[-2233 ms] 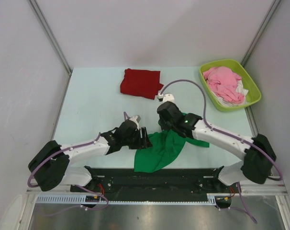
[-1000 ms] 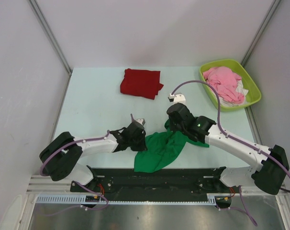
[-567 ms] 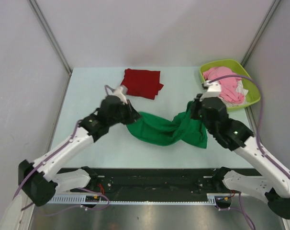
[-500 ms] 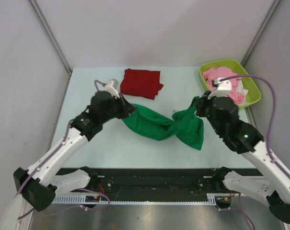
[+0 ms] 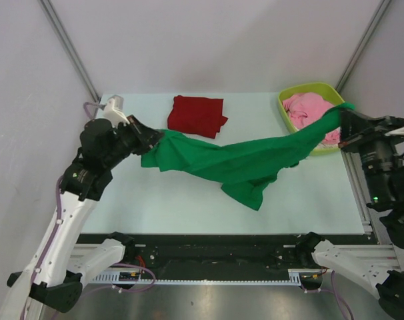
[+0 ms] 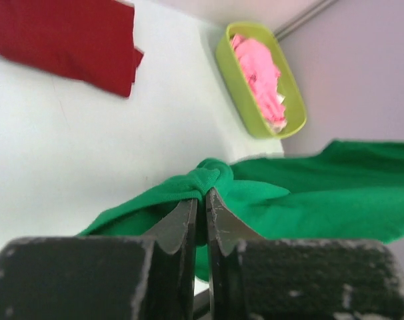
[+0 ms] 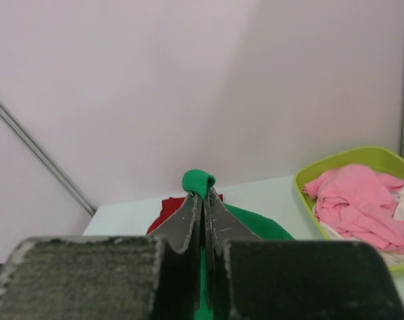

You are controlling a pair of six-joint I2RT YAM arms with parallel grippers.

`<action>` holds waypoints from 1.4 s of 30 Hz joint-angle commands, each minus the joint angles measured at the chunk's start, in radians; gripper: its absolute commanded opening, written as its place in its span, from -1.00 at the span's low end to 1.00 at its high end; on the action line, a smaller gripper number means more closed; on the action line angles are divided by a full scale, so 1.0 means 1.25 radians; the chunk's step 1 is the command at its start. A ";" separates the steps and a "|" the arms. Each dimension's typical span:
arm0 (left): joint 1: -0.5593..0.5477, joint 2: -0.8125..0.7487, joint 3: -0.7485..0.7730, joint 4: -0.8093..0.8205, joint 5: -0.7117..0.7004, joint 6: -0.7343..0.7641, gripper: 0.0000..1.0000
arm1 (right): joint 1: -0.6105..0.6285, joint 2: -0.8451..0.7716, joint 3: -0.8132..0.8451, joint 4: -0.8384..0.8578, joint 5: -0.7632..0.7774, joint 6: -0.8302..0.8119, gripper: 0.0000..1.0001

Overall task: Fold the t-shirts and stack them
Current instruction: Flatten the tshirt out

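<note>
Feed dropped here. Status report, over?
Left claw and right claw shut on green t-shirt, stretched between them. Red t-shirt folded, far side. Bin near right claw.

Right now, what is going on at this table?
The left arm and the right arm hold the green shirt stretched between them, with jaws shut on its two ends. Its middle sags toward the table. The red shirt lies folded at the far edge. Nothing is stacked yet.
</note>
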 commanded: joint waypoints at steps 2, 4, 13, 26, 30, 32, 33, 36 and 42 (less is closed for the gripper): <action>0.058 -0.011 0.166 -0.002 0.002 -0.061 -0.79 | 0.001 0.026 0.135 0.003 0.046 -0.051 -1.00; 0.066 0.005 0.197 0.008 0.009 -0.081 -0.78 | 0.001 0.036 0.165 -0.002 0.043 -0.057 -1.00; 0.135 0.203 0.274 0.113 0.122 -0.130 -0.83 | 0.046 0.128 0.185 0.114 0.151 -0.192 -1.00; 0.160 0.177 0.318 0.188 0.243 -0.189 -0.88 | 0.052 0.143 0.264 0.094 0.068 -0.198 -1.00; 0.160 0.039 0.221 0.187 0.254 -0.209 -0.88 | 0.050 0.088 0.277 0.037 -0.042 -0.143 -1.00; 0.160 -0.016 0.196 0.176 0.255 -0.216 -0.89 | 0.036 0.070 0.302 0.000 -0.083 -0.114 -1.00; 0.160 -0.061 0.175 0.166 0.259 -0.224 -0.88 | 0.026 0.056 0.314 -0.012 -0.127 -0.105 -1.00; 0.160 -0.147 0.143 0.153 0.268 -0.251 -0.89 | -0.032 0.052 0.378 -0.056 -0.208 -0.080 -1.00; 0.160 -0.200 0.149 0.150 0.282 -0.294 -0.89 | -0.170 0.117 0.543 -0.136 -0.315 -0.038 -1.00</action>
